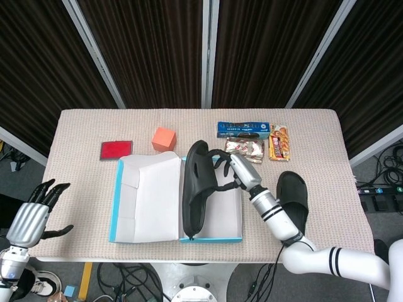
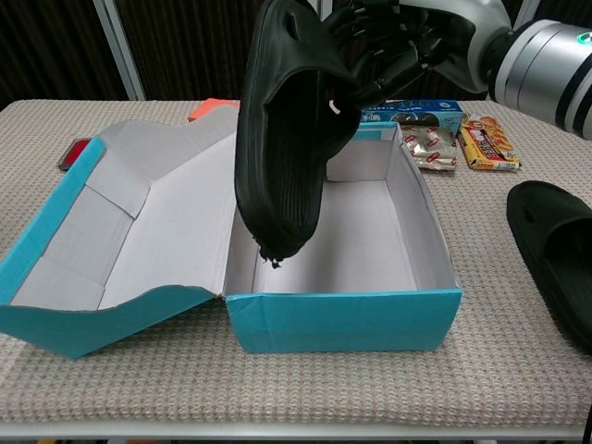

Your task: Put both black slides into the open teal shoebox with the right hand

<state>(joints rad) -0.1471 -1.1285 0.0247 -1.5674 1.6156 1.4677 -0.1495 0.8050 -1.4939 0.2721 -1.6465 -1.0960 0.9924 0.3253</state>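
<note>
The right hand (image 2: 393, 46) grasps one black slide (image 2: 287, 129) by its strap end and holds it tilted on edge over the left part of the open teal shoebox (image 2: 342, 319), its lower tip hanging above the box near the front wall. The second slide (image 1: 293, 201) lies flat on the desk (image 1: 82, 135) to the right of the box, apart from it. The left hand (image 1: 28, 220) hovers off the desk's left edge, released, fingers spread and holding nothing. Snack packets (image 1: 252, 139) lie behind the box.
</note>
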